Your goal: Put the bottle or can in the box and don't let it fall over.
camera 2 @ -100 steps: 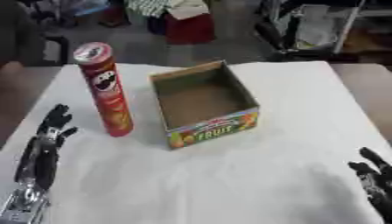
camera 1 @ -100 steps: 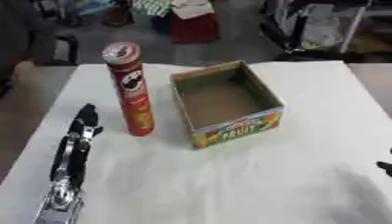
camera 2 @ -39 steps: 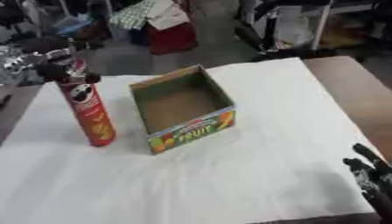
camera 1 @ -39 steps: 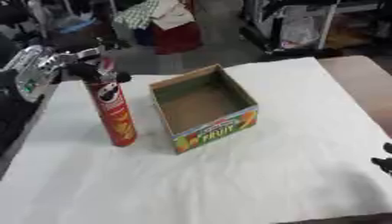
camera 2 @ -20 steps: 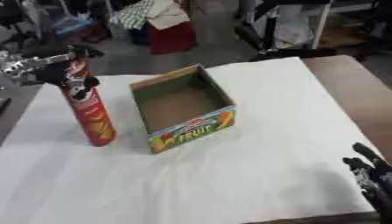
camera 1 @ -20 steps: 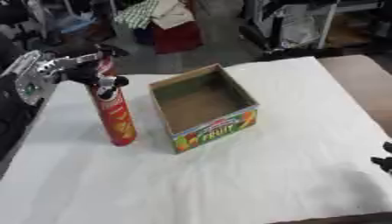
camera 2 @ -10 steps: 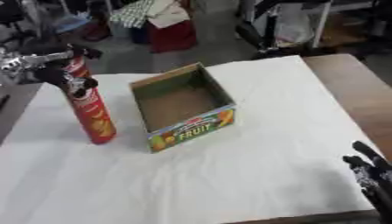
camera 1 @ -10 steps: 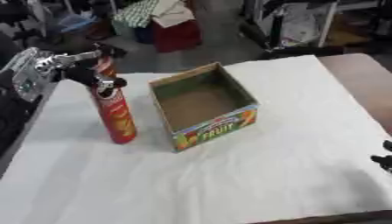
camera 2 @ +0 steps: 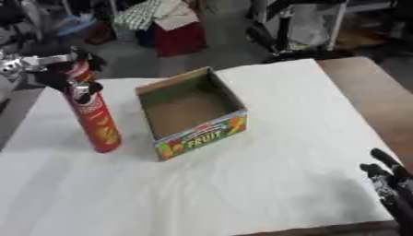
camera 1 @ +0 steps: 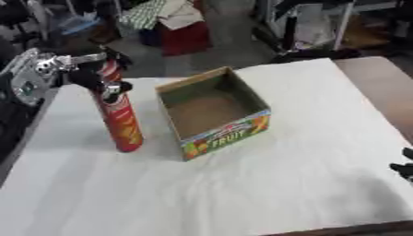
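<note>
One table [camera 1: 266, 193] carries everything, its top covered by a white cloth that lies smooth with a few shallow creases; a strip of brown wood shows bare along the right edge.

One box [camera 1: 211, 112] sits on the cloth toward the far edge, a little left of the middle. It is an open-topped cardboard carton, roughly square, turned so one side roughly faces the near edge. The inside walls are green and the floor is plain brown, and nothing lies in it. The outer face toward the camera is printed in green, yellow and red with the word "FRUIT" in yellow letters.

One can [camera 1: 118, 115] stands upright on the cloth just beside the box's left side, apart from it and nearer the table's left edge. It is a tall, slim red tube, taller than the box, with yellow-orange print low down; its label is too blurred to read.

Two hands show. The left hand [camera 1: 95, 73], black with silver at the wrist, reaches in from the left edge and has its fingers curled round the top of the can. The right hand [camera 2: 390, 183] hovers near the near right corner of the table, its black fingers pointing up, straight and spread apart, holding nothing.
</note>
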Action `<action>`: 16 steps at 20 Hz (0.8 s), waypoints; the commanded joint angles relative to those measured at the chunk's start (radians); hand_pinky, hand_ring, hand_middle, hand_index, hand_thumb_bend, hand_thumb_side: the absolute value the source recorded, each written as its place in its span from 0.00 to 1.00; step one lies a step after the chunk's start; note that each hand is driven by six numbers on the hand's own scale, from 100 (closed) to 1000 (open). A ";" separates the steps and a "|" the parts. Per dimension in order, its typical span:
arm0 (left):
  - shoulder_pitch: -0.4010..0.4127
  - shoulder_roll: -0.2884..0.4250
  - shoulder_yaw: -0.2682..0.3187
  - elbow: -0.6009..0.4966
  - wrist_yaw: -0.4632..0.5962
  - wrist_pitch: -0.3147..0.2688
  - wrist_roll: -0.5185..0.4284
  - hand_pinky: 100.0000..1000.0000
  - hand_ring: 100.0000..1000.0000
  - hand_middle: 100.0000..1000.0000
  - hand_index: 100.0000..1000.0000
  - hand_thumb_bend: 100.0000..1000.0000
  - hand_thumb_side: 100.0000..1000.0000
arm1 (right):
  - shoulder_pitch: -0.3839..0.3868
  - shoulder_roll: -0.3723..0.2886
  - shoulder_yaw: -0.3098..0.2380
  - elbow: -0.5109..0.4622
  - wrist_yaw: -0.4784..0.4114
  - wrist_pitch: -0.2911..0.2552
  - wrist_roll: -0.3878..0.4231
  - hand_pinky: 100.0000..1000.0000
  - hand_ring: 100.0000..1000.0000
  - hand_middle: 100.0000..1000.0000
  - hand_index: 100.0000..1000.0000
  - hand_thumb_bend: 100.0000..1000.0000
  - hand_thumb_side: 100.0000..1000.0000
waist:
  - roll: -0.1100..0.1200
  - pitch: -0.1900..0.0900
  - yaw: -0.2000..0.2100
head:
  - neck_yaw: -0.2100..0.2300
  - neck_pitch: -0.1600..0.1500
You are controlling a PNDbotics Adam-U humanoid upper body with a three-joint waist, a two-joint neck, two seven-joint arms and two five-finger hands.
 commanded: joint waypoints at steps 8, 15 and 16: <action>0.002 0.012 -0.013 -0.034 -0.210 0.012 0.067 0.63 0.68 0.65 0.85 0.40 0.67 | -0.010 -0.021 0.003 -0.008 -0.004 0.000 0.002 0.96 0.84 1.00 0.91 0.00 0.61 | -0.005 -0.007 0.001 | 0.000 -0.006; 0.003 0.004 -0.012 -0.010 -0.222 -0.016 0.040 0.41 0.49 0.57 0.81 0.22 0.57 | -0.011 -0.021 0.003 -0.007 -0.003 0.000 0.001 0.96 0.84 1.00 0.91 0.00 0.61 | -0.006 -0.007 0.001 | 0.002 -0.007; 0.002 0.003 -0.012 -0.008 -0.218 -0.017 0.033 0.36 0.46 0.55 0.79 0.17 0.54 | -0.011 -0.021 0.003 -0.007 -0.003 0.000 0.001 0.96 0.84 1.00 0.91 0.00 0.61 | -0.006 -0.007 0.001 | 0.002 -0.007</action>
